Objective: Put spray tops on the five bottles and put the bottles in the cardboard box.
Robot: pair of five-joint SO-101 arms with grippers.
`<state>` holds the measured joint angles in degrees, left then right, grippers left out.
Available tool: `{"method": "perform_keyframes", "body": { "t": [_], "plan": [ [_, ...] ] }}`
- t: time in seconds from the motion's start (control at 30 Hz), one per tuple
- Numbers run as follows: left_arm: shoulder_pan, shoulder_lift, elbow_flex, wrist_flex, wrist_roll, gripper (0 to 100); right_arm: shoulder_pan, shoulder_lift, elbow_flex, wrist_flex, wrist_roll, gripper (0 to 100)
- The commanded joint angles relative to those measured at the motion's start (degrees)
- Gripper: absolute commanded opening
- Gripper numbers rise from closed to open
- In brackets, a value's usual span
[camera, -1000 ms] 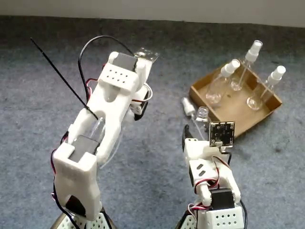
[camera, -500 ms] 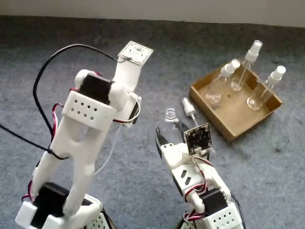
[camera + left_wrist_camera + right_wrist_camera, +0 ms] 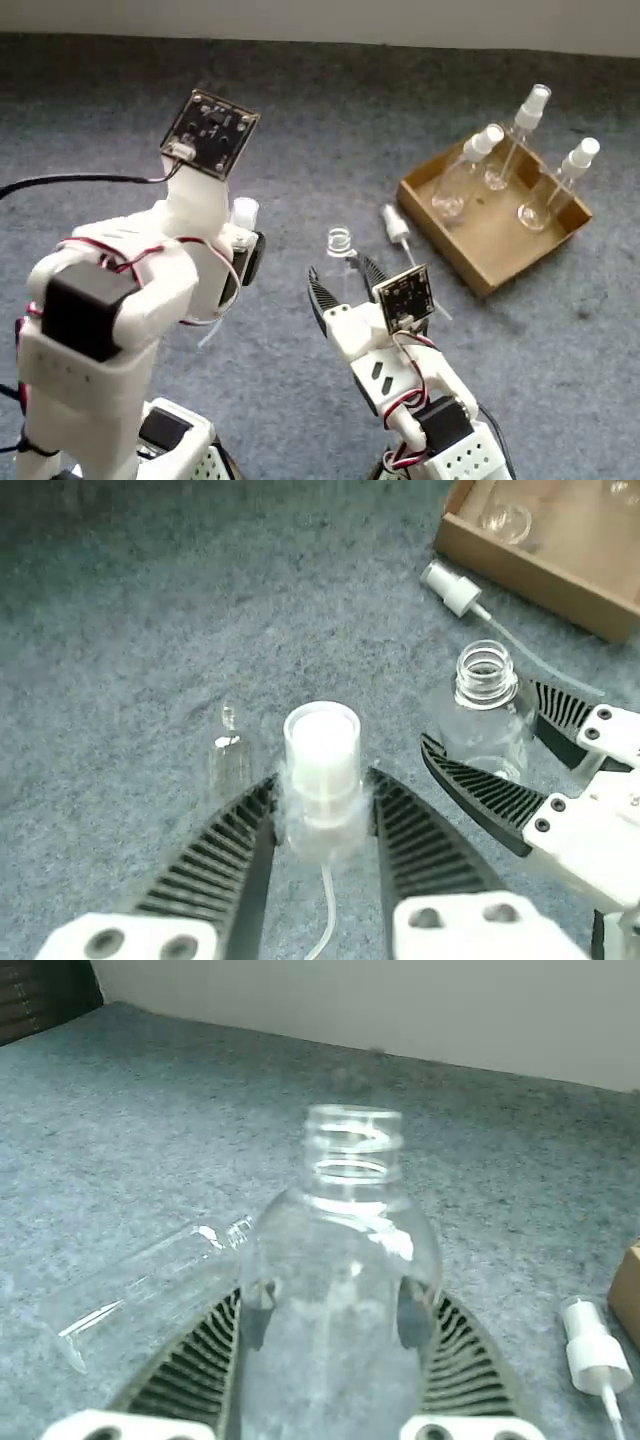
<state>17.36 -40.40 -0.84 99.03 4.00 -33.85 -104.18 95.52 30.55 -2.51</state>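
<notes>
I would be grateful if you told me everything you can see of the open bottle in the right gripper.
The bottle is clear, plastic by the look, with a rounded body, sloping shoulders and a threaded neck. It is uncapped, its mouth open, and it looks empty. It stands upright, clamped at the body between the ribbed black jaws of the right gripper. Whether its base touches the carpet cannot be told. It is outside the cardboard box.

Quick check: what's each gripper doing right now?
Left gripper: closed on a spray top.
Right gripper: closed on an uncapped bottle, held upright.
</notes>
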Motion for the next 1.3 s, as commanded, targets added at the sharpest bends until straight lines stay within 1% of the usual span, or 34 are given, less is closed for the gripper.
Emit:
{"method": "perform_keyframes", "body": {
  "t": [0.0,0.17,0.3,0.47,0.53,0.6,0.63,0.7,0.8,0.9,1.03,1.1,1.2,1.27],
  "plan": [
    [1.1,-7.0,-0.2,-6.5,-0.1,0,-0.7,-1.4,-0.2,-1.5,-0.3,10.1],
    [1.1,-10.8,-0.1,-16.1,0.0,0,-0.7,-1.4,0.1,-1.6,-0.3,10.1],
    [1.1,-11.3,4.8,-25.1,0.1,0,-0.5,-1.3,0.6,-1.6,0.0,10.1],
    [1.1,-11.4,16.4,-42.3,0.4,0,-0.6,-1.3,4.8,-1.7,0.1,10.1],
    [1.2,-11.4,19.4,-48.4,3.8,0,-0.6,-1.3,5.8,-1.7,0.1,10.1],
    [1.0,-11.4,20.4,-52.7,10.5,0,-0.6,-1.3,6.1,-1.7,0.1,10.1],
    [0.7,-11.0,20.4,-53.5,13.7,0,-0.6,-1.3,6.2,-1.7,0.1,10.1],
    [0.7,-10.9,20.3,-53.6,17.1,0,-0.6,-1.3,6.2,-1.7,0.1,10.1],
    [0.7,-10.9,20.3,-53.8,18.0,0,-0.4,-1.3,6.2,-1.7,0.2,10.1],
    [0.7,-10.9,20.3,-56.4,18.0,0,-0.3,-1.3,6.2,-3.2,1.1,10.1],
    [1.2,-11.3,20.3,-58.8,18.1,0,0.1,-1.3,6.2,-5.0,11.7,10.1],
    [1.3,-11.3,20.3,-58.6,20.0,0,0.4,-1.3,6.2,-4.9,15.6,10.1],
    [0.9,-11.4,20.3,-58.6,26.5,0,0.3,-1.3,6.2,-4.6,16.6,10.1],
    [0.8,-11.5,19.3,-58.5,29.0,0,0.3,-1.3,6.2,-4.5,16.7,10.1]
  ]
}}
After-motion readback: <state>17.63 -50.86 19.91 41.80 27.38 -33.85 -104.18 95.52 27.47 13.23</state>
